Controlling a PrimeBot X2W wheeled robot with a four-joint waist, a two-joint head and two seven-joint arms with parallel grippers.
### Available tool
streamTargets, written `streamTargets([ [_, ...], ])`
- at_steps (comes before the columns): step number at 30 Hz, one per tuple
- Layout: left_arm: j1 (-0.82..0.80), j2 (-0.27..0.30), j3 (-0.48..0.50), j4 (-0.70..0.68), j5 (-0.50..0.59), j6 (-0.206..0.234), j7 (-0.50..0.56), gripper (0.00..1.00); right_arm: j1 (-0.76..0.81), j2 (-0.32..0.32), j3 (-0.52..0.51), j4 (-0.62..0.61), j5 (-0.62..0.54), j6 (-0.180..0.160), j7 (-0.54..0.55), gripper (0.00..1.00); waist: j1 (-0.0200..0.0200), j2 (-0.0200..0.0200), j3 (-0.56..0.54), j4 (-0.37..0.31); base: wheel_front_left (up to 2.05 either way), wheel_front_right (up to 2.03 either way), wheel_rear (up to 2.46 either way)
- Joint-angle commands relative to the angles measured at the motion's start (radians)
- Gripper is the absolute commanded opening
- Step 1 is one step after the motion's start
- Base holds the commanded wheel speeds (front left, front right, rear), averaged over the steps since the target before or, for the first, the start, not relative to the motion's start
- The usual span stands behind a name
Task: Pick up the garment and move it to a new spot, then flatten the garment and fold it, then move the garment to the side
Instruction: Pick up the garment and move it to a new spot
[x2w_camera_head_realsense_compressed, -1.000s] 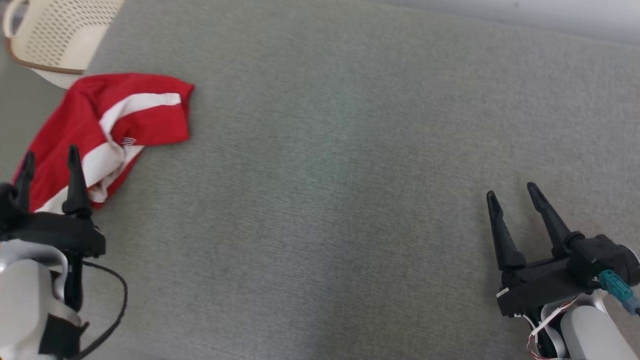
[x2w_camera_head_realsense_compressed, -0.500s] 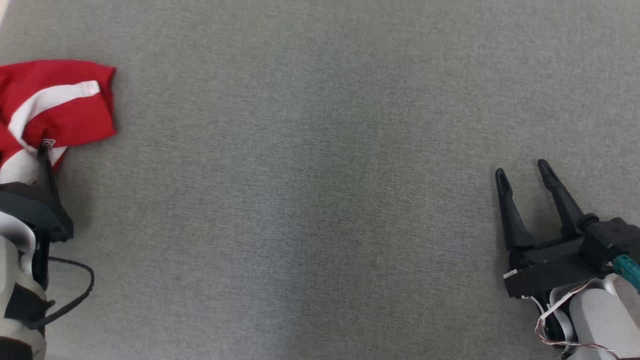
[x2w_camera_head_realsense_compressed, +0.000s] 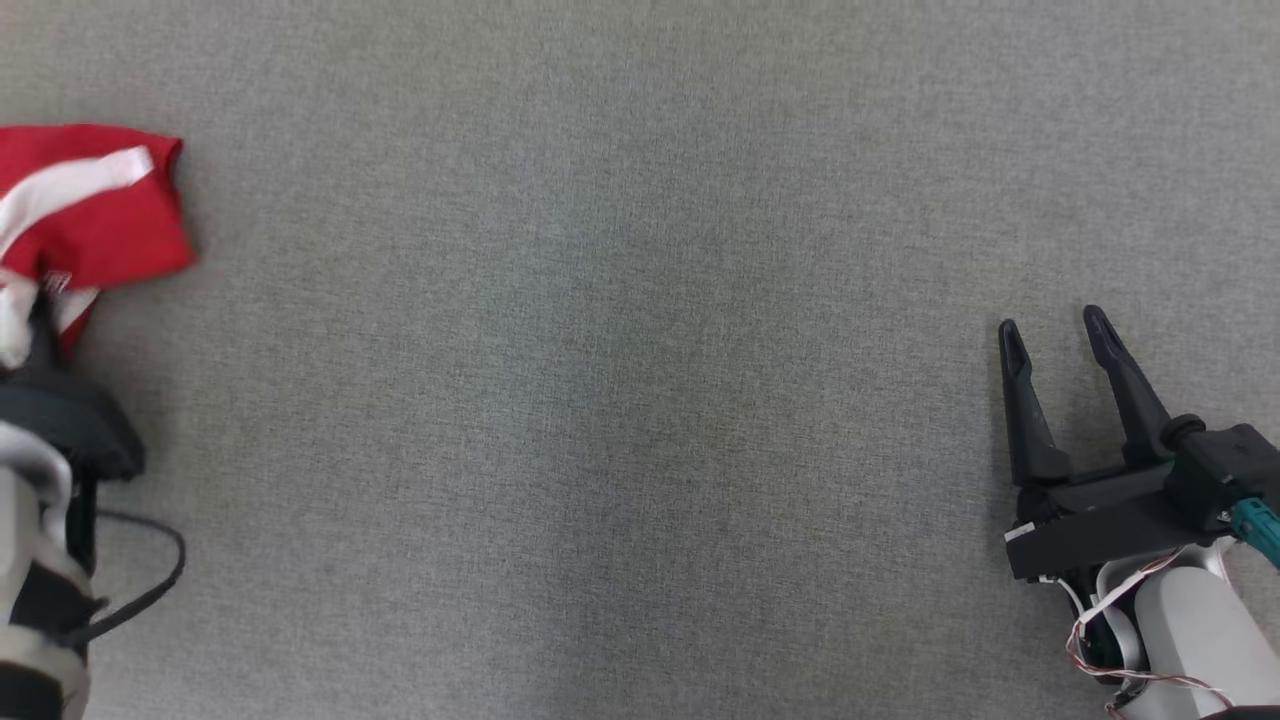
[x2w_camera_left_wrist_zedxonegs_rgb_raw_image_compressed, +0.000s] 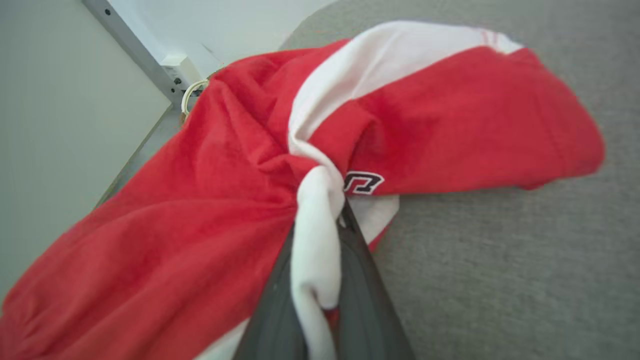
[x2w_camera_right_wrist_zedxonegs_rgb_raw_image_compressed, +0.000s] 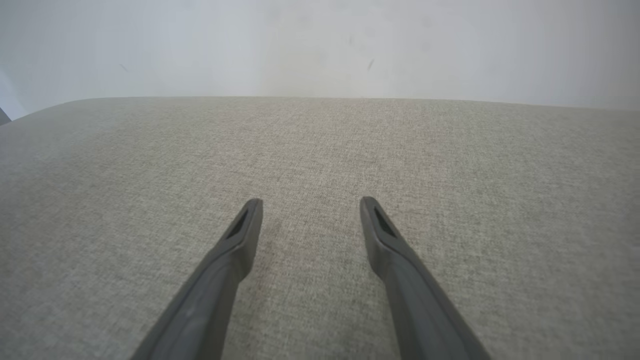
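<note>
The garment (x2w_camera_head_realsense_compressed: 95, 210) is a crumpled red piece with white stripes, lying at the far left of the grey fabric surface (x2w_camera_head_realsense_compressed: 620, 380). In the left wrist view the garment (x2w_camera_left_wrist_zedxonegs_rgb_raw_image_compressed: 450, 125) spreads across the frame, a small logo near its middle. My left gripper (x2w_camera_left_wrist_zedxonegs_rgb_raw_image_compressed: 327, 220) is shut on a bunched white stripe, its dark fingers (x2w_camera_left_wrist_zedxonegs_rgb_raw_image_compressed: 365, 260) pressed together around the cloth. In the head view the left gripper (x2w_camera_head_realsense_compressed: 35, 335) sits at the garment's near edge, mostly hidden. My right gripper (x2w_camera_head_realsense_compressed: 1052, 325) stands open at the lower right, far from the garment, its fingers (x2w_camera_right_wrist_zedxonegs_rgb_raw_image_compressed: 235, 250) spread over bare fabric.
A pale wall (x2w_camera_right_wrist_zedxonegs_rgb_raw_image_compressed: 320, 45) rises behind the far edge of the surface. In the left wrist view a grey metal rail (x2w_camera_left_wrist_zedxonegs_rgb_raw_image_compressed: 132, 47) and a cream loop (x2w_camera_left_wrist_zedxonegs_rgb_raw_image_compressed: 190, 92) show beyond the garment, past the surface's left edge.
The head camera has swung, shifting the picture left. My left gripper went from open beside the garment to shut on its white stripe. The right gripper stays open.
</note>
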Motion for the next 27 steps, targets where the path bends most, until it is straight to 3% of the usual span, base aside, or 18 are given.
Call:
streamTargets([
  [1, -0.022, -0.006, -0.011, -0.015, 0.008, -0.008, -0.011, 0.00, 0.012, 0.007, 0.000, 0.013, 0.003, -0.001, 0.002, 1.00, 0.0000, -0.0001, -0.015, 0.001, 0.00, 0.00, 0.00],
  [8, -0.012, -0.098, -0.063, -0.194, -0.015, -0.072, -0.022, 0.00, 0.033, 0.043, -0.001, 0.027, 0.003, -0.001, 0.001, 1.00, 0.0000, -0.0001, -0.088, 0.007, 0.00, 0.00, 0.00],
  [14, 0.057, -0.213, -0.165, -0.371, -0.041, -0.112, -0.023, 0.00, 0.036, 0.079, 0.008, 0.041, 0.005, -0.001, 0.001, 1.00, 0.0000, -0.0001, -0.146, -0.016, 0.00, 0.00, 0.00],
  [19, 0.130, -0.262, -0.332, -0.499, -0.102, -0.120, -0.022, 0.00, 0.052, 0.102, 0.004, 0.053, 0.008, -0.001, 0.001, 1.00, 0.0000, -0.0001, -0.180, -0.049, 0.00, 0.00, 0.00],
  [24, 0.168, -0.268, -0.578, -0.631, -0.213, -0.121, -0.022, 0.00, 0.059, 0.114, -0.012, 0.058, 0.008, -0.001, 0.001, 1.00, 0.0000, -0.0001, -0.196, -0.090, 0.00, 0.00, 0.00],
  [27, 0.195, -0.265, -0.673, -0.647, -0.214, -0.121, -0.022, 0.00, 0.063, 0.120, -0.018, 0.059, 0.009, -0.001, 0.001, 1.00, 0.0000, -0.0001, -0.199, -0.113, 0.00, 0.00, 0.00],
])
